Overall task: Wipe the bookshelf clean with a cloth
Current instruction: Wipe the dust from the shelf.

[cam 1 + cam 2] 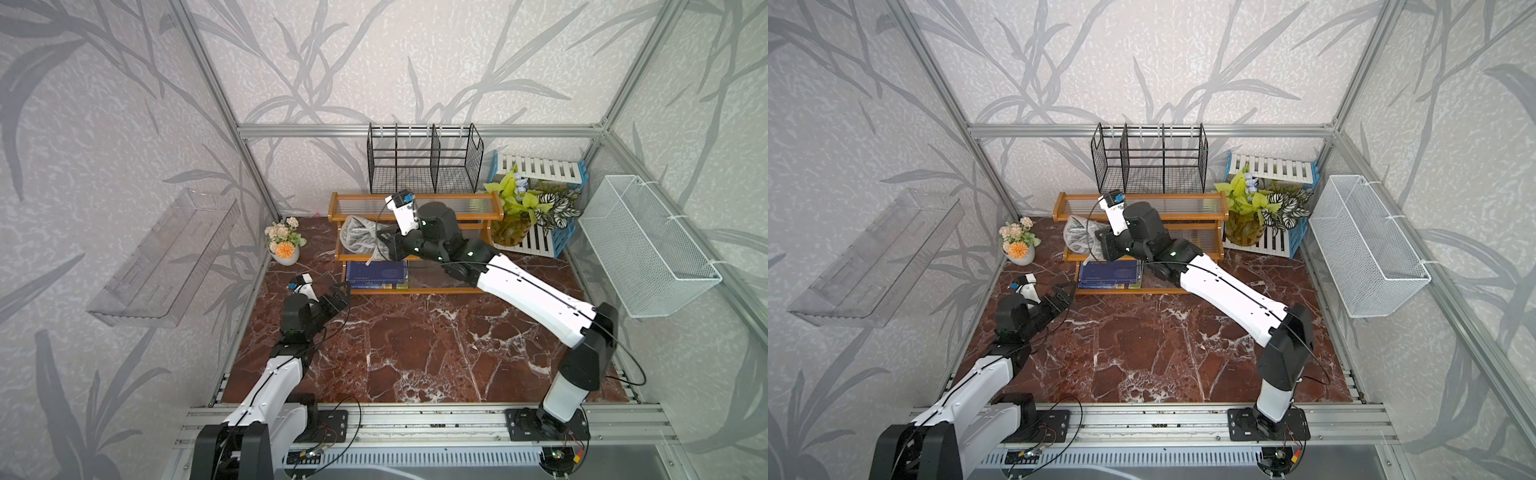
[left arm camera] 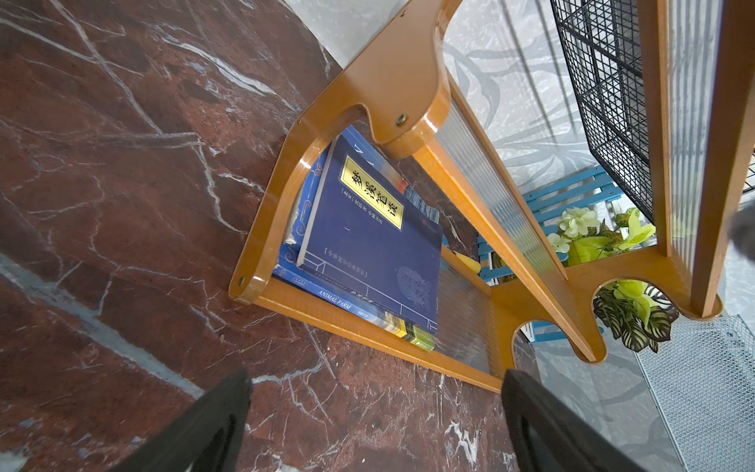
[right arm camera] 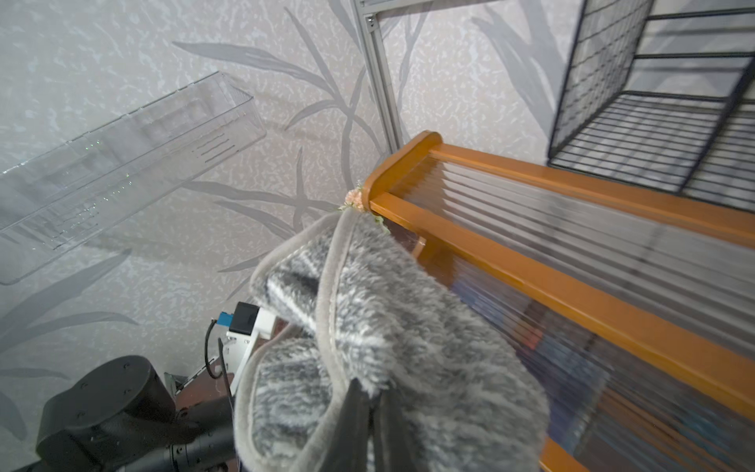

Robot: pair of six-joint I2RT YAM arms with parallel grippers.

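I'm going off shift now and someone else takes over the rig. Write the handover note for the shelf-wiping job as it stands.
Right gripper: shut on the cloth.
Left gripper: open and empty, above the table by the bottom front corner of the bookshelf.
Cloth: bunched at the middle tier, at the end nearest the flower pot.
Done: cloth picked up and brought to the shelf.
Left: the wiping itself. Which tiers are already wiped cannot be told. Books lie on the bottom tier and cover part of it.
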